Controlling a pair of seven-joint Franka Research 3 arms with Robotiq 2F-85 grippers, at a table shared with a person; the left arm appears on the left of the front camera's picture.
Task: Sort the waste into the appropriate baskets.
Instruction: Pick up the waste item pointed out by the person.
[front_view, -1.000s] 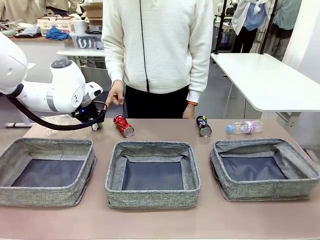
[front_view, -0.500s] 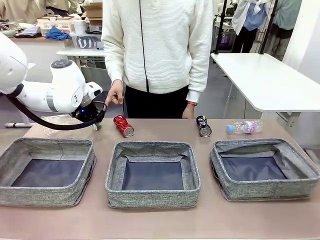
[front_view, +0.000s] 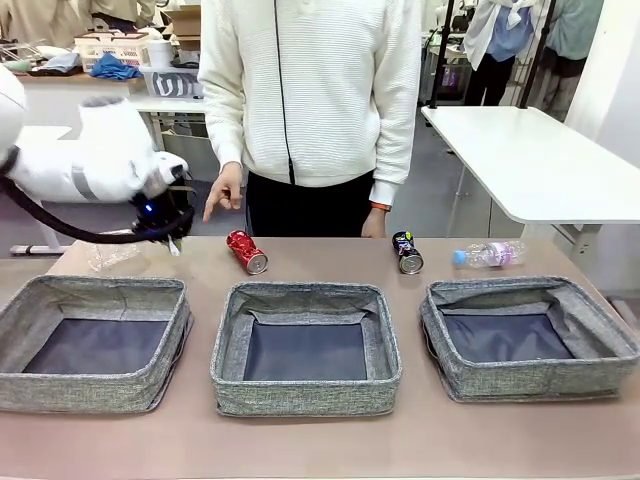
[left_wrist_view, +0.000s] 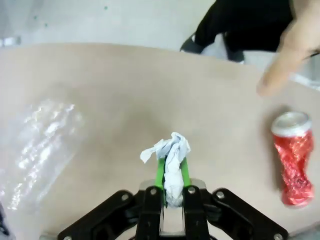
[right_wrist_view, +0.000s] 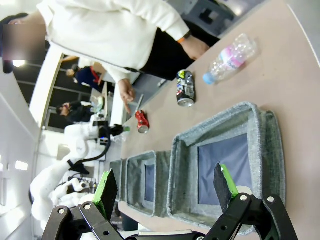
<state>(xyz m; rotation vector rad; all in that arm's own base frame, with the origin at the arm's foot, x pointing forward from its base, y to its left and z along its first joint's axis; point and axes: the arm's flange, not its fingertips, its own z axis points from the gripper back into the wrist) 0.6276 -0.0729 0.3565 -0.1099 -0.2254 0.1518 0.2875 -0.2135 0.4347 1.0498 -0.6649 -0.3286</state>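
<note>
left fingers (left_wrist_view: 160, 172) clenched on crumpled white paper ball (left_wrist_view: 172, 150), held over the desk (left_wrist_view: 110, 100) | red can (left_wrist_view: 292, 160) at its 3 o'clock | paper likely feather-light, soft, crushable; pinch its bulk, since loose folds may slip | right fingers (right_wrist_view: 107, 186) spread, empty

3 grey baskets (front_view: 90, 392) (front_view: 305, 395) (front_view: 530, 382), 2 cans: 1 red can (front_view: 246, 252), 1 dark printed can (front_view: 407, 253), 1 crumpled clear plastic bag, 1 clear btl w/ pink label (front_view: 488, 254), 1 crumpled paper ball (left_wrist_view: 170, 155)
</note>
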